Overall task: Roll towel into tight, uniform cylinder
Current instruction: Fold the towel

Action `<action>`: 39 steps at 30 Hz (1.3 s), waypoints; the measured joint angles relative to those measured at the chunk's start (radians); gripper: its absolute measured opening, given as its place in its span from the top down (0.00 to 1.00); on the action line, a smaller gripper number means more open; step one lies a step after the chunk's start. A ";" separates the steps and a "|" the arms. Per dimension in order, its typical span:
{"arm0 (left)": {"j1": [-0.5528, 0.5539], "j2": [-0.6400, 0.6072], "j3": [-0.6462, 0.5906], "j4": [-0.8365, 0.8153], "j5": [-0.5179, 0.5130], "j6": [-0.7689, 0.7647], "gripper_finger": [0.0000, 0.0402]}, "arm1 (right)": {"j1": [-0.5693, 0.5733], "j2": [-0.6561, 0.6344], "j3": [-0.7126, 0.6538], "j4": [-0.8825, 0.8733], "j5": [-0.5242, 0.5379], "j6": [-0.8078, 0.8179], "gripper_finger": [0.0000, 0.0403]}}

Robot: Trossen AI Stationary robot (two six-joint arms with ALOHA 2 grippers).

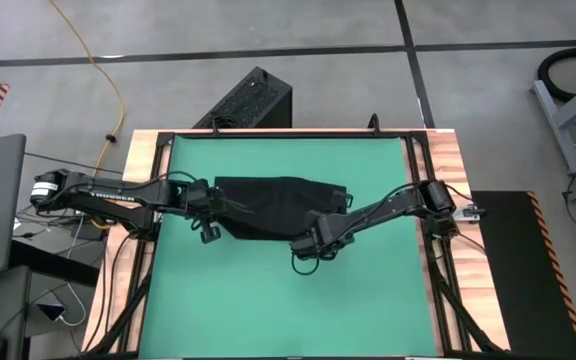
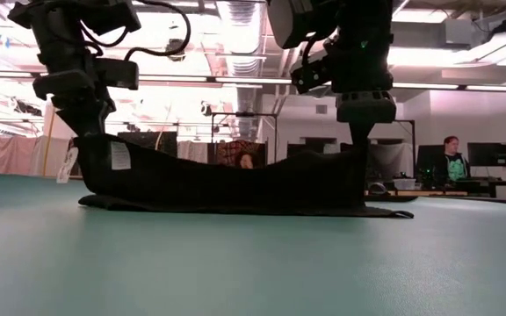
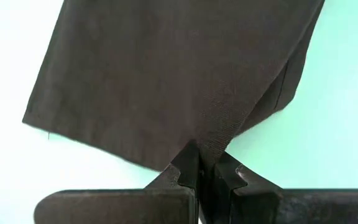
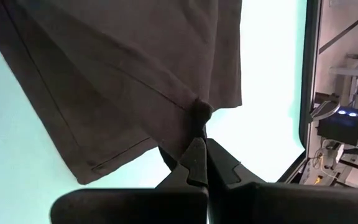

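Note:
The black towel (image 1: 278,203) lies across the middle of the green mat (image 1: 268,300). Its lower layer (image 2: 235,209) rests flat on the mat. An upper edge is raised at both ends and sags between them (image 2: 235,180). A white tag (image 2: 119,155) shows near the left raised end. My left gripper (image 1: 208,208) is shut on the towel's left end, also seen in the left wrist view (image 3: 207,167). My right gripper (image 1: 308,238) is shut on the right end (image 4: 201,155). My left gripper pinches a peak of the towel's edge (image 3: 209,148) between its two fingers, slanting down from the table's left. That end (image 2: 90,145) is lifted off the mat, and the cloth spreads away from the pinch. My right gripper pinches a small bunched bit of the towel's edge (image 4: 199,113) between its fingertips, slanting down from the table's right. The cloth fans out taut from the pinch, and that end (image 2: 358,158) stands lifted over the layer lying on the mat.
A wooden frame with black rails (image 1: 426,170) borders the mat. A black ribbed box (image 1: 253,100) stands on the floor beyond the far edge. Bare mat lies on the near side of the towel (image 2: 235,263). A person sits in the room behind (image 2: 451,158).

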 joint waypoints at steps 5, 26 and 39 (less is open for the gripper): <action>0.000 0.000 0.000 0.027 0.068 0.005 1.00 | -0.002 0.000 0.000 0.015 -0.023 0.000 0.99; -0.063 0.000 0.000 0.032 0.105 0.049 0.81 | -0.002 0.000 0.000 0.018 -0.012 0.021 0.81; -0.116 -0.001 0.000 0.087 0.096 0.054 0.59 | -0.214 -0.070 0.000 0.154 -0.089 -0.428 0.81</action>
